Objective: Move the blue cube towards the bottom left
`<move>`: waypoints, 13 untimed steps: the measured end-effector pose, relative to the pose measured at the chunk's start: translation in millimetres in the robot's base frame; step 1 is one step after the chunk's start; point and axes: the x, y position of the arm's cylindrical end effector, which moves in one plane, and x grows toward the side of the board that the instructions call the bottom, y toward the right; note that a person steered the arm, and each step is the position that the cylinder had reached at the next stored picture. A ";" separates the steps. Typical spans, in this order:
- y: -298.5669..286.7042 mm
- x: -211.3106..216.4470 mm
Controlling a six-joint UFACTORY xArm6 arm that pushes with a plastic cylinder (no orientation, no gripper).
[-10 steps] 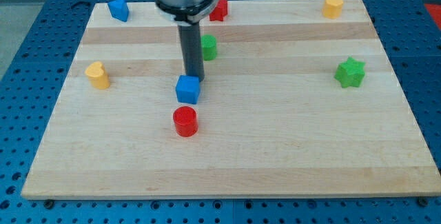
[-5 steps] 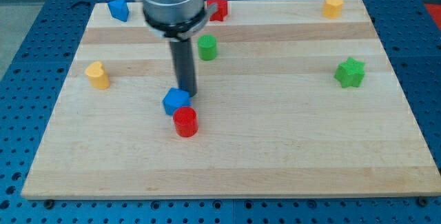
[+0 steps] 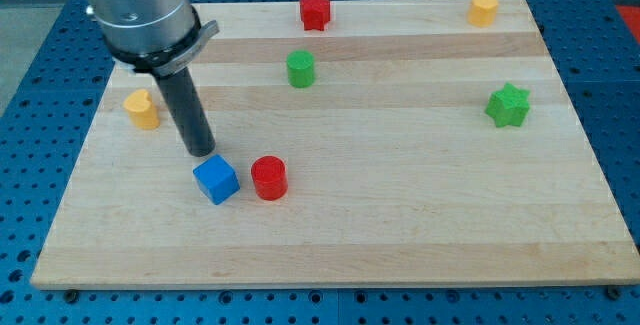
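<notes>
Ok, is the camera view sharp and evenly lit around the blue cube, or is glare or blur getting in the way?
Camera view: sharp and evenly lit, no glare on the board; blue cube and red cylinder have crisp edges and faint shadows; my tip is clear, just above the cube toward the view's top-left; only the arm's metal housing shows slight softness.

On my pale wooden desk [image 3: 400, 235] I see a blue cube [image 3: 216, 179], a red cylinder [image 3: 268, 178] and a green star [image 3: 507, 105]. My tip [image 3: 202, 152] is dark, and the surround [image 3: 30, 115] is blue, dotted with holes.
</notes>
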 end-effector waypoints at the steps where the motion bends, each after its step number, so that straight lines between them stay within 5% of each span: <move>1: 26.9 0.5; 4: 6.6 71.7; 8: 23.5 112.1; 10: -34.1 112.0; 13: 17.9 78.1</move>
